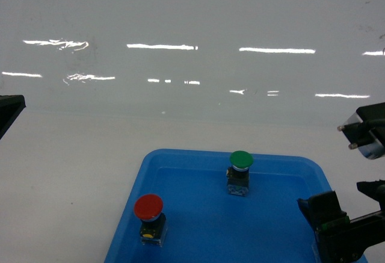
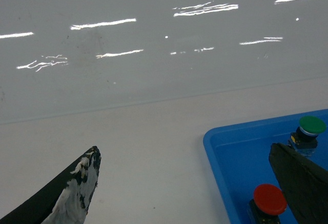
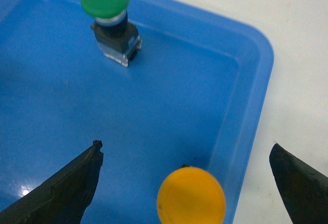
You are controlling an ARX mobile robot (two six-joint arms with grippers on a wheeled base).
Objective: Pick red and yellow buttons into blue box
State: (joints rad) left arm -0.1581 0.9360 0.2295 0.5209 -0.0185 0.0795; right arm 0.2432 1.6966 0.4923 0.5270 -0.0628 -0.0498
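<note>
The red button (image 1: pixel 148 210) stands at the front left of a shallow blue tray (image 1: pixel 192 157); it also shows as the red button (image 2: pixel 269 199) beside the right finger (image 2: pixel 302 183) of my left gripper (image 2: pixel 183 152). That gripper is open over bare table left of the tray. The yellow button (image 3: pixel 190 196) stands by the tray's right rim, below and between the spread fingers of my open right gripper (image 3: pixel 185 147), which touch nothing. In the head view the right gripper (image 1: pixel 346 209) hides the yellow button. The blue box is out of view.
A green button (image 1: pixel 240 168) stands upright at the back middle of the tray; the same green button (image 3: pixel 107 8) is ahead of the right gripper. White table (image 1: pixel 72 173) surrounds the tray, with a glossy white wall (image 1: pixel 192 34) behind.
</note>
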